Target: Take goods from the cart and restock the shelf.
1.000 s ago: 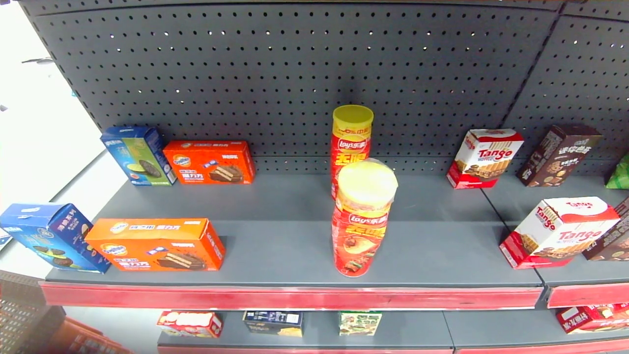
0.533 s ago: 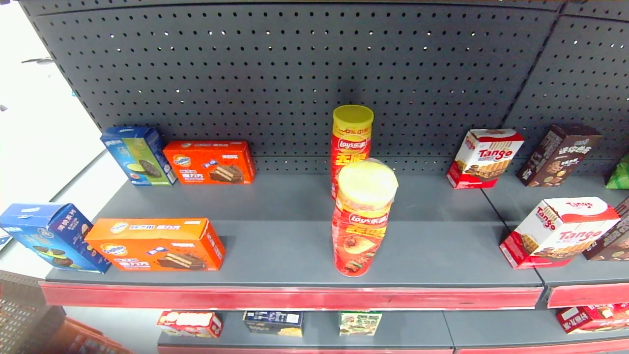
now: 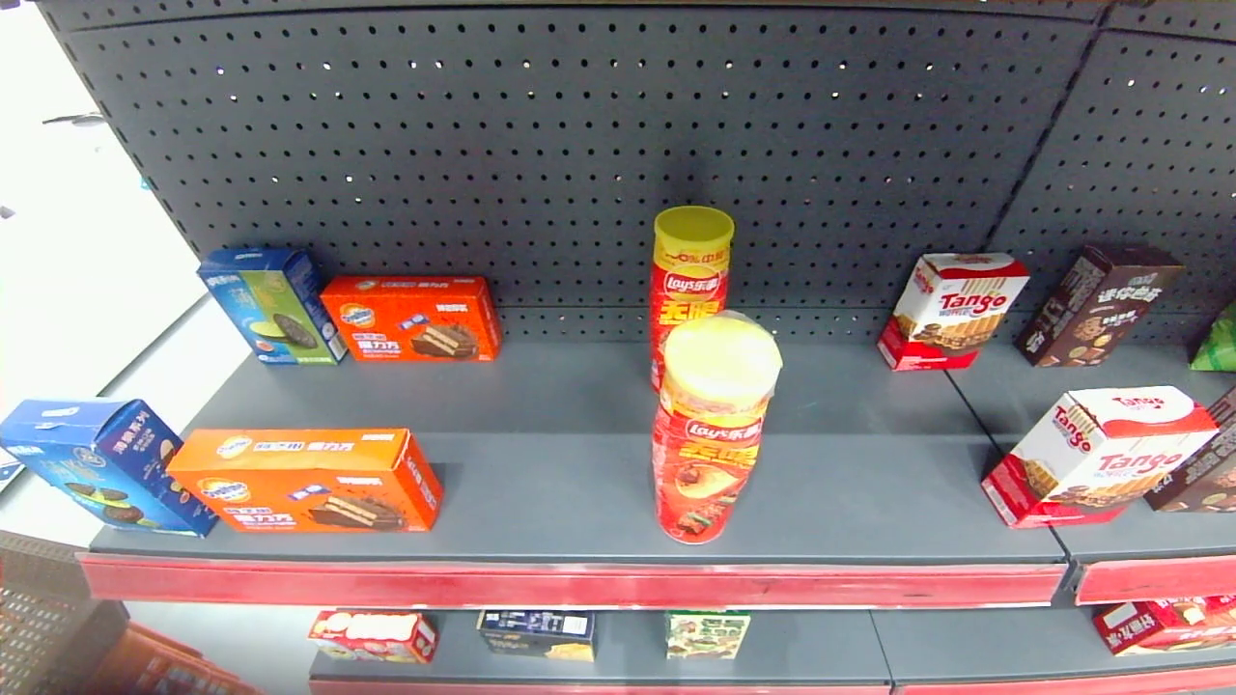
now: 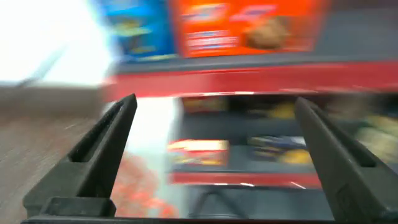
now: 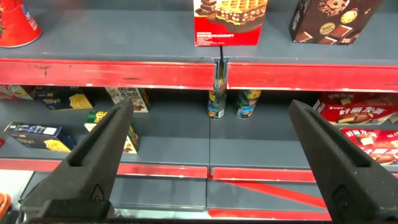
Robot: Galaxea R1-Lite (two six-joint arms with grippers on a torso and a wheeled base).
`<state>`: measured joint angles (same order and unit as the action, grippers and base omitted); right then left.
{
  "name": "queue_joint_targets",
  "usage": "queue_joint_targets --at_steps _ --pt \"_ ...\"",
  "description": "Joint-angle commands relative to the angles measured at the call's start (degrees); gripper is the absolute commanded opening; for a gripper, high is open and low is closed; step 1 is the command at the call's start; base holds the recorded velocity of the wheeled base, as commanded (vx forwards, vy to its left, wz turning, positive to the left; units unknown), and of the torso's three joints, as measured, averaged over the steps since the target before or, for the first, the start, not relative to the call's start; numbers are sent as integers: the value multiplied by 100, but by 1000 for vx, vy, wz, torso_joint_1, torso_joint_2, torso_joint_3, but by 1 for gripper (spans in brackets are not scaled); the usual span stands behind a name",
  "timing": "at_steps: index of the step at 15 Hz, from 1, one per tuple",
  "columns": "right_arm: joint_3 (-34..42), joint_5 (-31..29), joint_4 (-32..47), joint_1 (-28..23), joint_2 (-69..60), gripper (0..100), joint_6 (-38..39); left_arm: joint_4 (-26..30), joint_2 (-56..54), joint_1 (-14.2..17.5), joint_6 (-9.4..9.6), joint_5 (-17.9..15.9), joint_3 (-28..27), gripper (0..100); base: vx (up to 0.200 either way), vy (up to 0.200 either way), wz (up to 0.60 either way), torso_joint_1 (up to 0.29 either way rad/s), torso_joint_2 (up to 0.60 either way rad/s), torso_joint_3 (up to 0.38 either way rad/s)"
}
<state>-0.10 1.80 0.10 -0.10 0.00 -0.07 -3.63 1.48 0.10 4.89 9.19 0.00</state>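
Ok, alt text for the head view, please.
A tall red crisp tube with a yellow lid stands front-centre on the grey metal shelf, a matching tube behind it; orange boxes and blue boxes left, red-and-white wafer boxes right.

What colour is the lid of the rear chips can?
The rear can's lid is yellow, best seen in the head view.
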Motion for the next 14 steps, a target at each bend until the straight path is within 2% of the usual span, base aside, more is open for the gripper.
queue_joint_targets --at_steps 1,3,4,5,6,7,8,9,10,11,12,14 --pt "1 4 -1 1 0 100 -1 29 -148 -10 -23 777 0 100 0 0 0 0 0 0" --pt "1 4 -1 1 0 100 -1 47 -148 -19 -339 742 0 100 0 0 0 0 0 0" --pt "1 4 -1 1 0 100 -1 38 -148 -19 -366 689 0 100 0 0 0 0 0 0" --pt "1 4 -1 1 0 100 -1 319 -148 -27 -383 -919 0 100 0 0 0 0 0 0" --pt "1 4 -1 1 0 100 -1 539 -148 -27 -58 -1385 -53 100 0 0 0 0 0 0" --pt "1 4 -1 1 0 100 -1 425 -148 -27 109 -1359 -26 100 0 0 0 0 0 0" --pt "10 4 -1 1 0 100 -1 398 -148 -27 109 -1359 -18 100 0 0 0 0 0 0" --pt "1 4 -1 1 0 100 -1 398 -148 -27 3 -1280 0 100 0 0 0 0 0 0" --pt "1 4 -1 1 0 100 -1 390 -148 -19 -181 -1148 0 100 0 0 0 0 0 0" --pt "1 4 -1 1 0 100 -1 354 -148 -19 -594 -462 0 100 0 0 0 0 0 0" --pt "1 4 -1 1 0 100 -1 346 -148 -19 -629 -409 0 100 0 0 0 0 0 0" --pt "1 4 -1 1 0 100 -1 346 -148 -27 -577 -445 0 100 0 0 0 0 0 0"
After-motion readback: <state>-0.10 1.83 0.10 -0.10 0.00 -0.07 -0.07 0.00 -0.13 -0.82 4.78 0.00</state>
